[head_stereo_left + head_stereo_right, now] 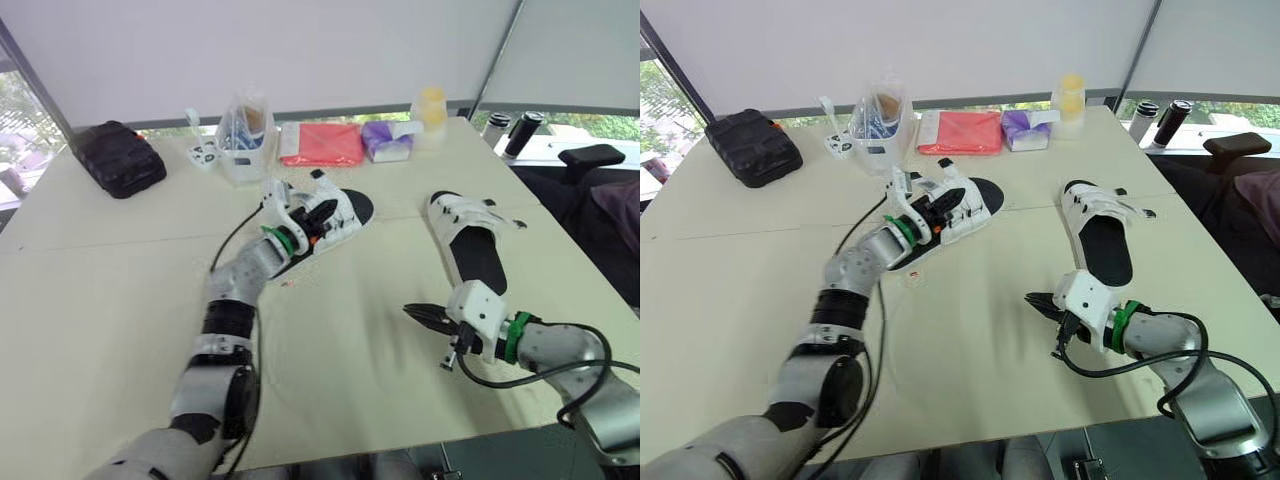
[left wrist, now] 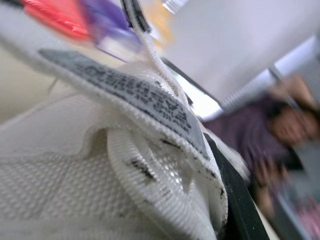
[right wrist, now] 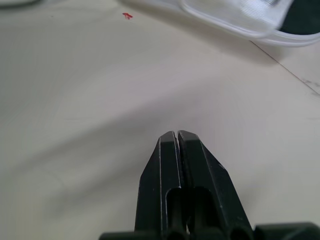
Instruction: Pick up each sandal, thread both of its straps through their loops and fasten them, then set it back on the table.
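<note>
Two white sandals with black insoles lie on the cream table (image 1: 120,300). The left sandal (image 1: 335,215) rests near the table's middle, and my left gripper (image 1: 318,215) sits right on its straps. Close up in the left wrist view, a white mesh strap (image 2: 125,150) with a grey label (image 2: 125,95) lies across the frame. The right sandal (image 1: 470,245) lies flat to the right, its straps loose. My right gripper (image 1: 412,312) is shut and empty just above bare table, in front of that sandal's heel. The shut fingertips (image 3: 170,137) point toward the left sandal (image 3: 240,17).
Along the far edge stand a black bag (image 1: 118,157), a clear container (image 1: 243,135), a red packet (image 1: 322,143), a purple tissue pack (image 1: 386,140) and a yellow bottle (image 1: 430,108). A blurred person (image 2: 290,125) is beyond the table. A red speck (image 1: 288,285) lies near the left sandal.
</note>
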You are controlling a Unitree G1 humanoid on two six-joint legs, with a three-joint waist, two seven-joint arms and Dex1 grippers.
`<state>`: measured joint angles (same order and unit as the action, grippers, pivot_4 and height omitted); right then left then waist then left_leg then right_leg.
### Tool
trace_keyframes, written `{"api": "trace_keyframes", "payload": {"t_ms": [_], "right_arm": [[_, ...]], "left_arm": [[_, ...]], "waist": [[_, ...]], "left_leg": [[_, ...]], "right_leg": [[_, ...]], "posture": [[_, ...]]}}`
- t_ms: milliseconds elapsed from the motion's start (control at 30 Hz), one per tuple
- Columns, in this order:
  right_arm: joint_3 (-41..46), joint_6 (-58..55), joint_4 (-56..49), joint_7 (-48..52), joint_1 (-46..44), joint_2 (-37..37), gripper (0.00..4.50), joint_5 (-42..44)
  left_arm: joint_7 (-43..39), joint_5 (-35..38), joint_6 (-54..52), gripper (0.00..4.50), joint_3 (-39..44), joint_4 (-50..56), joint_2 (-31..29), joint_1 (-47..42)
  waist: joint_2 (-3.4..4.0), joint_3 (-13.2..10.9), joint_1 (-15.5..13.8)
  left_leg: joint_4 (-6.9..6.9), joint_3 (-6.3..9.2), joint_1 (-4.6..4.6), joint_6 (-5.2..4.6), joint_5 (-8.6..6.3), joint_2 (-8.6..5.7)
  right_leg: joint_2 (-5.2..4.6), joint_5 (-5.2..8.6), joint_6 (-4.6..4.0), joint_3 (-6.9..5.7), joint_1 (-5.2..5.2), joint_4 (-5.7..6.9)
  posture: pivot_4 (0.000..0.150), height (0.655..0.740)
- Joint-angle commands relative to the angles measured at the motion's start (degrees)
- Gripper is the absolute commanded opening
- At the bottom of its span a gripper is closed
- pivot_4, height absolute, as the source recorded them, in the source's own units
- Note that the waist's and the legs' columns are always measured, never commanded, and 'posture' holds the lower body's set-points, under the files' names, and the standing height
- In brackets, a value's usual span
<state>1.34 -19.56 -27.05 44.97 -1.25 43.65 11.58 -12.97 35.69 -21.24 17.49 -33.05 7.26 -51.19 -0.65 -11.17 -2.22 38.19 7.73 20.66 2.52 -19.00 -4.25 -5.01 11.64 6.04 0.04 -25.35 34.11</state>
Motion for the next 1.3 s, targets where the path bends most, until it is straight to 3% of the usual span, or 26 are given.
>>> {"api": "trace_keyframes", "payload": {"t_ms": [33, 100, 233, 333, 533, 567, 867, 967, 1100, 1233, 1300], "right_arm": [[-0.4, 1.1, -0.7, -0.7, -0.6, -0.7, 0.0, -0.5], [-0.8, 1.1, -0.7, -1.0, -0.8, -1.1, 0.0, -0.6], [-1.0, 0.7, -1.3, -1.5, -0.5, -1.7, 0.0, -0.7], [-1.3, 0.7, -1.4, -1.6, -0.4, -1.9, 0.0, -0.9], [-2.0, 1.4, 0.2, -1.4, -1.2, -2.5, 0.0, -1.3], [-2.1, 1.5, 0.2, -1.4, -1.1, -2.5, 0.0, -1.4], [-2.2, 3.0, 1.1, -1.2, 0.3, -2.8, 0.0, -1.2], [-2.1, 4.0, 2.3, -0.6, 0.2, -2.8, 0.0, -1.0], [-0.2, 2.8, 3.8, -0.7, -0.5, -4.1, 0.0, 1.9], [3.0, -0.6, 4.9, -1.1, -1.4, -5.8, 0.0, 6.7], [5.0, -3.0, 5.7, -1.3, -1.7, -6.7, 0.0, 9.7]], "left_arm": [[8.7, -2.2, 13.9, 0.05, 3.9, -2.0, 3.0, -2.2], [9.0, -5.0, 19.0, 0.05, 2.5, -4.2, 3.0, -2.5], [12.0, -3.7, 23.6, 0.05, 5.7, -10.1, 3.5, -4.5], [11.2, -4.5, 23.4, 1.19, 5.2, -10.7, 3.3, -3.6], [13.3, -3.3, 19.7, 4.32, 6.0, -7.5, 2.6, -0.9], [14.0, -2.9, 18.2, 4.47, 5.9, -6.0, 2.4, -0.2], [28.9, 1.2, -22.4, 4.47, -0.3, 35.1, -4.7, 17.4], [28.9, 4.6, -34.7, 4.47, -2.6, 47.3, -9.9, 22.7], [21.5, 6.6, -42.2, 4.47, -6.9, 58.8, -20.9, 24.6], [1.4, -2.9, -31.9, 4.47, -18.4, 67.1, -44.0, 29.9], [-4.1, -2.2, -28.4, 4.47, -14.5, 66.2, -48.2, 33.8]], "waist": [[0.0, 0.0, 0.0], [0.0, 0.0, 0.1], [-0.02, 0.0, -0.3], [-0.03, 0.0, -0.1], [-0.02, 0.0, 0.0], [-0.03, 0.0, 0.0], [-0.02, 0.1, 0.6], [0.0, 0.2, 1.4], [-0.03, 0.2, 1.5], [0.04, 0.2, 1.7], [0.22, 0.3, 1.8]], "left_leg": [[0.0, -0.1, 0.0, 0.0, 0.0, -0.02], [-0.01, -0.29, -0.07, 0.01, 0.0, -0.03], [0.06, -0.32, -0.11, 0.06, 0.04, -0.02], [0.1, -0.33, -0.14, 0.04, 0.03, -0.06], [0.11, -0.32, -0.17, 0.03, 0.02, -0.07], [0.11, -0.32, -0.19, 0.03, 0.02, -0.07], [0.11, -0.41, -0.35, 0.03, 0.02, 0.07], [0.12, -0.51, -0.43, 0.03, 0.02, 0.09], [0.21, -0.57, -0.5, 0.09, 0.06, 0.07], [0.41, -0.75, -0.51, 0.15, 0.08, 0.09], [0.41, -1.01, -0.64, 0.1, 0.05, 0.12]], "right_leg": [[0.01, 0.0, 0.0, 0.0, 0.0, 0.01], [0.09, -0.01, 0.01, 0.08, 0.0, 0.06], [0.17, -0.1, 0.06, 0.1, 0.11, 0.08], [0.15, -0.13, 0.1, 0.11, 0.19, 0.04], [0.16, -0.13, 0.1, 0.11, 0.18, 0.06], [0.16, -0.13, 0.09, 0.11, 0.19, 0.07], [0.32, -0.15, 0.08, 0.57, 0.1, 0.29], [0.35, -0.15, 0.07, 0.72, 0.08, 0.41], [0.37, -0.14, 0.05, 0.79, 0.05, 0.71], [0.45, -0.12, 0.0, 0.87, -0.02, 1.06], [0.44, -0.13, -0.02, 1.04, 0.02, 1.07]], "posture": [[0.15, 0.74], [0.15, 0.74], [0.15, 0.74], [0.15, 0.74], [0.15, 0.74], [0.15, 0.74], [0.15, 0.74], [0.15, 0.74], [0.15, 0.74], [0.15, 0.74], [0.15, 0.74]]}}
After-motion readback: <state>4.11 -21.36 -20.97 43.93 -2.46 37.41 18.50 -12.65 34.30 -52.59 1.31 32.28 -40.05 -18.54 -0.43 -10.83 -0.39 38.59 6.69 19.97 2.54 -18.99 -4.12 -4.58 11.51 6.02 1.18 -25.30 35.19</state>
